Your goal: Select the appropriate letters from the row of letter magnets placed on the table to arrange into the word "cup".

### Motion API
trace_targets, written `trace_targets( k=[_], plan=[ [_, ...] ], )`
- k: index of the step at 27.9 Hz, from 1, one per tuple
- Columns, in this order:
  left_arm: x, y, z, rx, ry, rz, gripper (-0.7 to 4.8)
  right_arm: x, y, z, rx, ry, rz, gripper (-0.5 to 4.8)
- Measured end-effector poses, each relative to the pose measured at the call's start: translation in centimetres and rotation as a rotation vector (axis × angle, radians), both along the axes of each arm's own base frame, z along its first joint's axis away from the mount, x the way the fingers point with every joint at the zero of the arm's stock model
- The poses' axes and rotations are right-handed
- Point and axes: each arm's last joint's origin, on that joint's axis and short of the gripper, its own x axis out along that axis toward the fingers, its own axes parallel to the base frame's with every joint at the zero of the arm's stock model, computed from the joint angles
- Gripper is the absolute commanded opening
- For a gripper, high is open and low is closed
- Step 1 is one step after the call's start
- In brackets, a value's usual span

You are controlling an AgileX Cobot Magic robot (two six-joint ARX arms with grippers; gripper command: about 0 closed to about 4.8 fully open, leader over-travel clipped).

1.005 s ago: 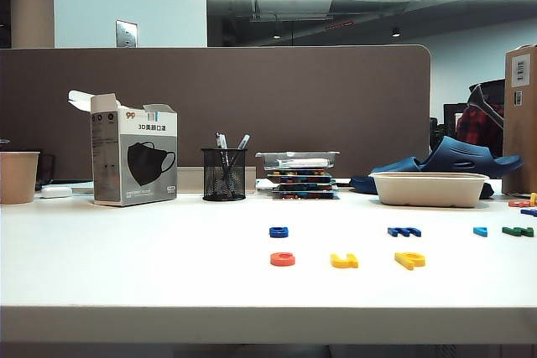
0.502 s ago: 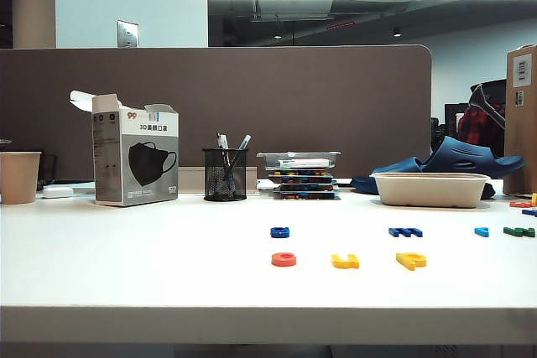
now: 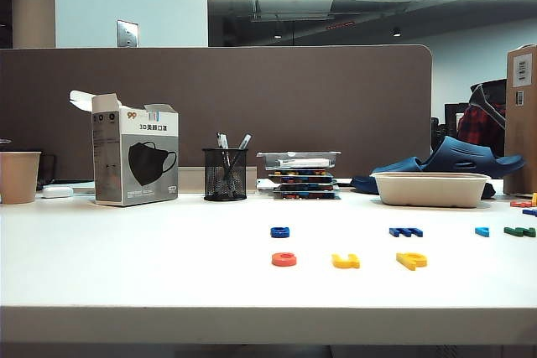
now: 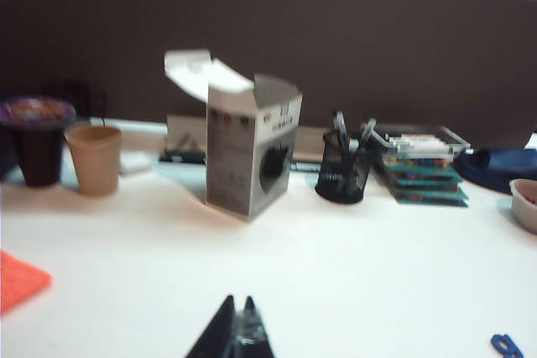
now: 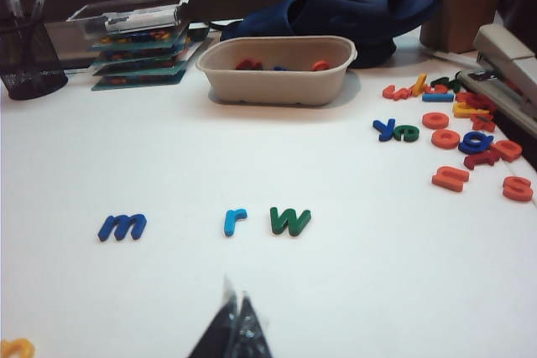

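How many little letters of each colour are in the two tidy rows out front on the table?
Dark blue letters: 2
Light blue letter: 1
Green letter: 1
Red letter: 1
Yellow letters: 2
Total: 7
Left gripper and right gripper: shut, above the table, empty.

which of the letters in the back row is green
The w, at the row's right end beside the light blue r. The m is dark blue.
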Motion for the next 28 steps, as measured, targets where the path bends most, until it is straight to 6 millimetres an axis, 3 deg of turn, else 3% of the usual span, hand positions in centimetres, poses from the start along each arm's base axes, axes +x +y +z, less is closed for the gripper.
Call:
trace_targets(
  k=[11,28],
  plan=[
    [2.9,-0.4,-6.5,-0.001,0.017,-0.018,-0.05,0.1,-0.1,-0.3,-0.045,-0.007,-0.026,-0.01],
    [3.1,-0.5,-7.4,-0.005,0.004,-0.019,-0.05,0.1,-0.1,-0.3,-0.045,-0.008,-0.026,-0.01]
  ],
)
